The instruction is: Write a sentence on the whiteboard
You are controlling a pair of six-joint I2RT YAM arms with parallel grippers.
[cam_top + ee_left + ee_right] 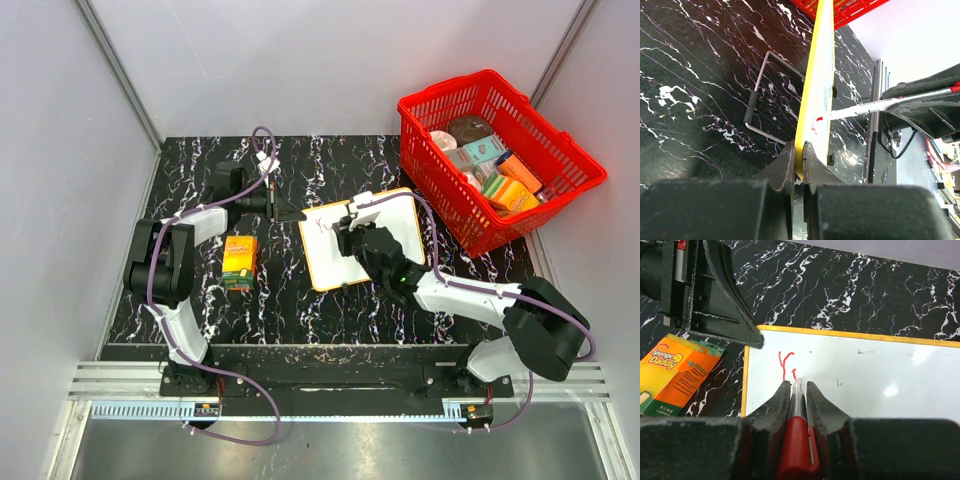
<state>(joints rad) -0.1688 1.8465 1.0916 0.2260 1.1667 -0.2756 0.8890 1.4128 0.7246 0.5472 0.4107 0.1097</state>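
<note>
The whiteboard [385, 245], white with a yellow rim, stands mid-table. My left gripper [298, 215] is shut on its left edge; in the left wrist view the jaws [799, 149] pinch the yellow rim [812, 90]. My right gripper [347, 232] is shut on a red marker [800, 440], its tip touching the board [880, 380]. Of the sentence only a red "Y" [785, 362] and a short stroke beside it show, near the board's top left corner. The marker also shows in the left wrist view [880, 104], tip on the board.
A red basket [560, 190] full of packaged goods stands at the back right, close to the board. An orange sponge pack [239, 262] lies left of the board. A bent wire stand with a black grip [752, 102] props the board up from behind.
</note>
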